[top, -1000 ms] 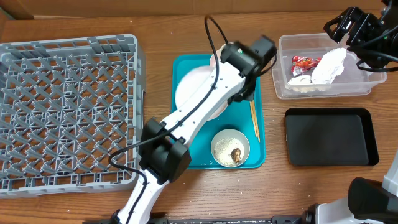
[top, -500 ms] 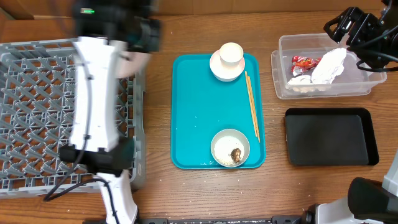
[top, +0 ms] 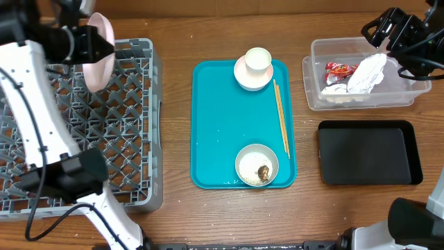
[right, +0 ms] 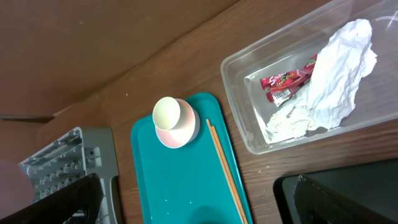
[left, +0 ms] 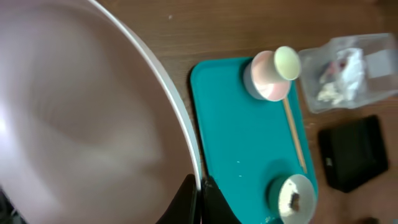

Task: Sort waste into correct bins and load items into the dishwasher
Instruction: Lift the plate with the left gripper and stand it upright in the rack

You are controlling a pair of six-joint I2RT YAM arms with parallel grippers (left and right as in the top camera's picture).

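Pink-white: the round white-pink plate [top: 101, 57] is up on edge, in the air over the 12 o'clock edge of the large grey plastic lattice rack [top: 142, 118], which sits at 9 o'clock on the wooden tabletop [top: 173, 208].

L claw [left: 198, 198]: clamped on the plate rim. Wrist view shows dark fingers pinching only a thin bit of the edge.

R claw [top: 386, 29]: parked at 1–2 o'clock above the clear plastic rectangular tub [top: 309, 83]. Reads as wide; no fingers meet at mid-bottom of its wrist view.

Tub holds the red shiny snack wrapper [top: 340, 68] and the crumpled white napkin [top: 366, 73]. Flat black rectangular tray [top: 368, 153] at 4 o'clock, nothing in it.

Teal serving tray [top: 222, 125], centre:
- small white cup [top: 258, 59] sits in the small pale pink dish [top: 243, 76], at 12 o'clock
- thin wooden chopsticks [top: 281, 118] along the 3 o'clock side
- white bowl [top: 243, 165] at 5 o'clock, w/ rice and a brown lump inside

Step (est.): slotting the plate into the rack; most loading not yet done.

Risks:
- Small rim grip on a tall plate, so it may pivot or slip on the way down.
- Plate is close to the rack's far wall; a low approach could clip it.
- If released between pegs w/o support, it could fall flat or chip.
- Bowl loaded before emptying would put rice in the rack.
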